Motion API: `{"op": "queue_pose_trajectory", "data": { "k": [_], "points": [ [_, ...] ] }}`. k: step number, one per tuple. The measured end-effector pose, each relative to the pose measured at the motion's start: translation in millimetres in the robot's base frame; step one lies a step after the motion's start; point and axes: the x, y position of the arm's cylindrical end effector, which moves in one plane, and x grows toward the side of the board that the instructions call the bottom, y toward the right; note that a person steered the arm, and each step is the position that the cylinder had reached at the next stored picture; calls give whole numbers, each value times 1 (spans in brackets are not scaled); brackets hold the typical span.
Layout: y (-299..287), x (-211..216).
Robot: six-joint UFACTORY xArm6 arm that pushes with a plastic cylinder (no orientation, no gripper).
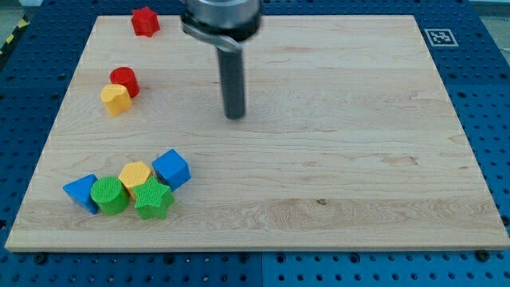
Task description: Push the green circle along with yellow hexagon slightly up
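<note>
Pale wooden tabletop (335,159) on blue pegboard; no jaws fitted, only a straight rod, so nothing spread or pinching; my tip (234,116) planted upper centre, well apart from everything. Green circle (109,195) at lower left, touching yellow hexagon (135,174) just above and right; blue triangle-like block (81,192), green star (153,200), blue cube (171,168) crowding around. Approach step, by the look; next needing a swing below the pair, then a short upward push. Rod upright, hanging from the view's top.

Probably a robotics lab, blue perforated bench (478,119), wooden board (335,159), fiducial marker (439,37) at corner
</note>
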Motion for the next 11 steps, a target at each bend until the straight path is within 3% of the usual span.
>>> {"op": "queue_pose_trajectory", "data": {
  "k": [2,6,7,8,10,11],
  "points": [
    [30,167],
    [-6,167],
    [-63,167],
    [-78,166],
    [-162,166],
    [-164,162]
  ]
}}
